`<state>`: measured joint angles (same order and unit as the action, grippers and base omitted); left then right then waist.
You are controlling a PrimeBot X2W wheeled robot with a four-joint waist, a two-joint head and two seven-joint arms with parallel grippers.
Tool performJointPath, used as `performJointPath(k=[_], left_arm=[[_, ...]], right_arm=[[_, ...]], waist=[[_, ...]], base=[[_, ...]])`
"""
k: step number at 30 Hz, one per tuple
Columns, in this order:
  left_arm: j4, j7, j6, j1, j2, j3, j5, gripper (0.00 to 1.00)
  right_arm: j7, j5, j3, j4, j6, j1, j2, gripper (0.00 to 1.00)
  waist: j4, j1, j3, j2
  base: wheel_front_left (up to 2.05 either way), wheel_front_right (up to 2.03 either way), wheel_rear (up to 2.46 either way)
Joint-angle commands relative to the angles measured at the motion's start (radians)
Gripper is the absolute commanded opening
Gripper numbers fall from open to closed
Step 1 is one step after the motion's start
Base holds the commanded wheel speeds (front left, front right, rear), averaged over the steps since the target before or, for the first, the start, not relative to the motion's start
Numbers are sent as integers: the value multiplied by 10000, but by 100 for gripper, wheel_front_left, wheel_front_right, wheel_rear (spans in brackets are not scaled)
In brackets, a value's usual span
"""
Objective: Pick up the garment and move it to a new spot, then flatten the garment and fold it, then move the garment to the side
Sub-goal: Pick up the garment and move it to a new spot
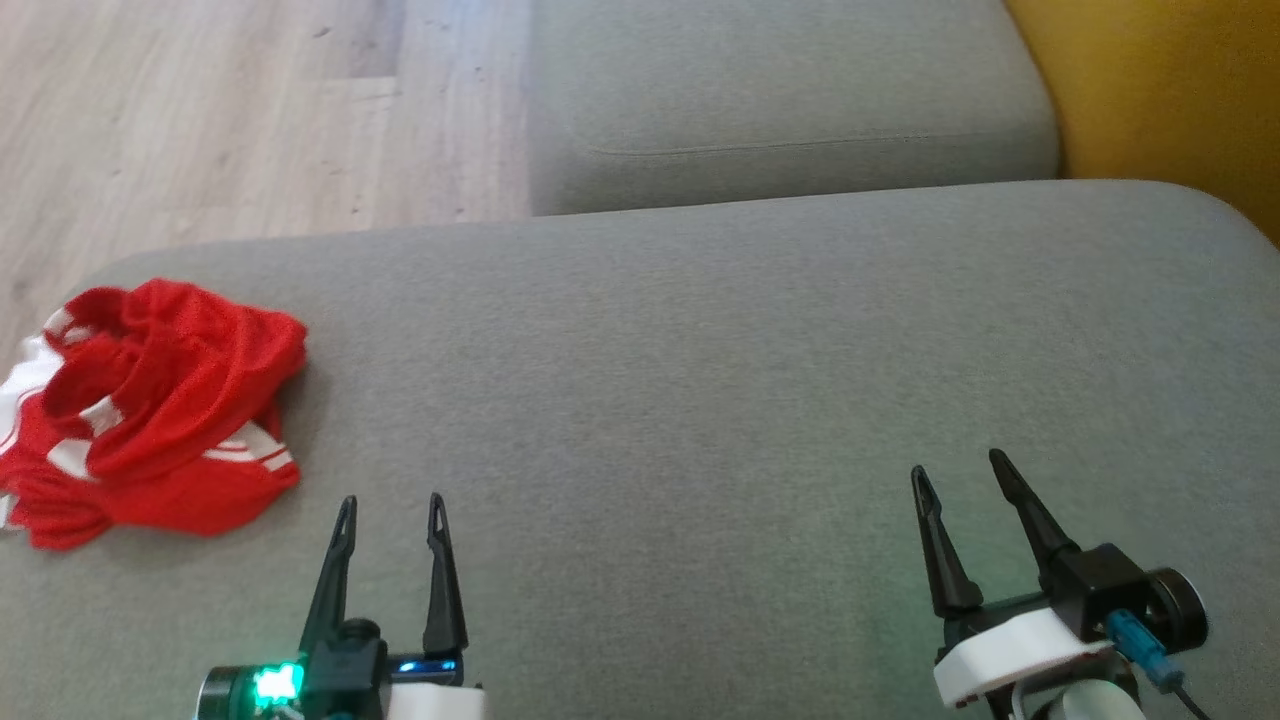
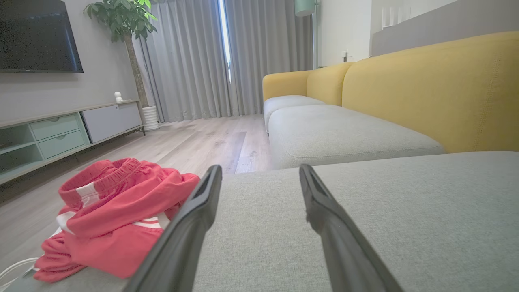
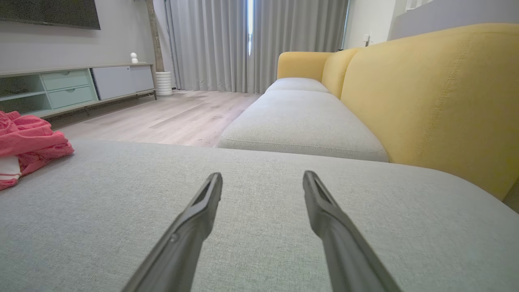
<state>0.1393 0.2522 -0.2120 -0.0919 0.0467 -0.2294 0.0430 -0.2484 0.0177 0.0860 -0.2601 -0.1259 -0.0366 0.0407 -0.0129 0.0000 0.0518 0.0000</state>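
Garment sits up and left of the left pincer; left arm is clearly the nearer one.

Red garment [image 1: 150, 410] is a crumpled heap at the left edge of the grey sofa cushion [image 1: 700, 400], partly cut off by the head view's left border. No clean long axis. The elastic waistband [image 2: 101, 174] is bunched on top, with white stripes showing. Left pincer [image 1: 392, 499] is released and empty, fingers pointing forward, with the heap's near corner just beside its left finger. Right pincer [image 1: 957, 462] is also released and empty, well apart from the heap across bare cushion. My read: left arm swings left and slightly forward to grab. Low cabinet [image 2: 61, 134] across the floor has open shelves, contents too dim to read.
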Motion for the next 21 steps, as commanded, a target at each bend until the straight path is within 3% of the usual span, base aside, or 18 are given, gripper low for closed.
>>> performJointPath(k=[1, 6, 17, 21], left_arm=[[-281, 95, -64, 390, 36, 229, -89, 100], [-189, 95, -65, 457, 36, 190, -182, 100], [-248, 95, -98, 365, 146, 477, -229, 100], [-301, 95, -149, 225, 191, 660, -209, 100]], right_arm=[[-134, 63, 214, 304, -48, 188, 95, 100], [-134, 21, 152, 328, -48, 127, 95, 100], [-134, -208, 197, 332, -48, -27, 95, 100], [-134, -272, 302, 315, -48, -44, 95, 100]], waist=[[-207, 0, -17, 0], [-1043, 0, -5, 0], [-3873, 0, -86, 0], [-4619, 0, -57, 0]], base=[[0, 0, 0], [0, 0, 0], [0, 0, 0], [0, 0, 0]])
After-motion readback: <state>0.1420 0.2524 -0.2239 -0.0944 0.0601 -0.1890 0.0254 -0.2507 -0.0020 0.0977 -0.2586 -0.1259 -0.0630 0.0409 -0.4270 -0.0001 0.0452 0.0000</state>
